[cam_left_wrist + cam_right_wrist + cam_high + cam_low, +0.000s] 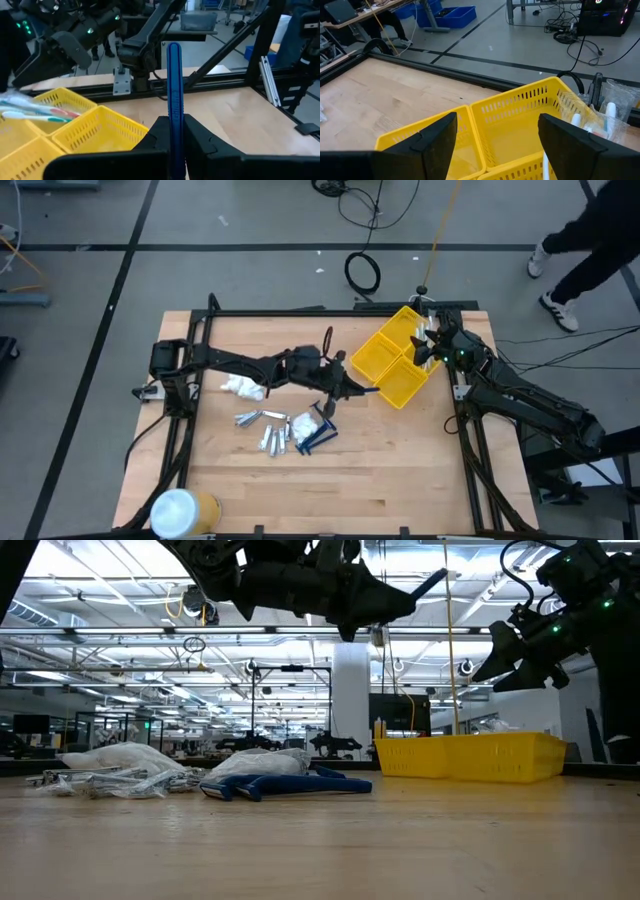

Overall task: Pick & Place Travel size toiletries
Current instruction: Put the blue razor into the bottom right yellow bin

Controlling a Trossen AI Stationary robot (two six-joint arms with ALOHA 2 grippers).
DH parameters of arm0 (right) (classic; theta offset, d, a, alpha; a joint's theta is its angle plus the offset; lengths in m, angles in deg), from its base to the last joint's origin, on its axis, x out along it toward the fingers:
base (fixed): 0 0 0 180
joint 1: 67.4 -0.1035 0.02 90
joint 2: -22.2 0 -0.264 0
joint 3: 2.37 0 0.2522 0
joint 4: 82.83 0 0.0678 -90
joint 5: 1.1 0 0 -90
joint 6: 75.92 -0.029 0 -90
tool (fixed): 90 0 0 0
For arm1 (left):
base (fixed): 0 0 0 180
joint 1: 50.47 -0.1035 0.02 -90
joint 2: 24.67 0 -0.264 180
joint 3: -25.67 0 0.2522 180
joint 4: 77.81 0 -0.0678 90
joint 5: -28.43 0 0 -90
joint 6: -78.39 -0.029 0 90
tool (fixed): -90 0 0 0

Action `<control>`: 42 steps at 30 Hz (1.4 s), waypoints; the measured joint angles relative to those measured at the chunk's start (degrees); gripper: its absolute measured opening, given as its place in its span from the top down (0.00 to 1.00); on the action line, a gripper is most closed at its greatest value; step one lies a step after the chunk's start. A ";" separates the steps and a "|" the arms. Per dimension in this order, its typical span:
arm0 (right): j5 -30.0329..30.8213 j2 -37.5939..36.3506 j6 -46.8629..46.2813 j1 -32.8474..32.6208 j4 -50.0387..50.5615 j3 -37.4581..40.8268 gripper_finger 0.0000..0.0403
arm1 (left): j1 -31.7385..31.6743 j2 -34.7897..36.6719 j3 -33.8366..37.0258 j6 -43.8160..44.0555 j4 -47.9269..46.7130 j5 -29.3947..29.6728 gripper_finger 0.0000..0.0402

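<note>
Several toiletries are already seen in the yellow bin [400,365] at about two o'clock on the counter [300,480], toothbrushes among them; silvery tubes [262,430], packets [243,387] and dark blue razors [315,437] are left near the centre. A blue razor [174,100] is pinched upright in the left gripper [172,137], raised beside the bin. The right gripper [492,132] is held spread and empty above the bin.

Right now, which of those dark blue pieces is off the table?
The blue razor clamped in the left gripper, raised beside the yellow bin. The other blue pieces lie on the table among the packets.
</note>
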 joint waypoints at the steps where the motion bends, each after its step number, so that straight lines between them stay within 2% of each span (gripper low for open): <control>1: 0.00 0.00 0.02 0.00 0.00 0.00 0.34 | 0.01 0.01 0.00 0.00 0.05 -0.02 0.98; 42: 0.00 0.00 0.00 0.00 0.00 0.00 0.34 | -0.05 0.02 0.00 -1.86 0.45 0.15 0.98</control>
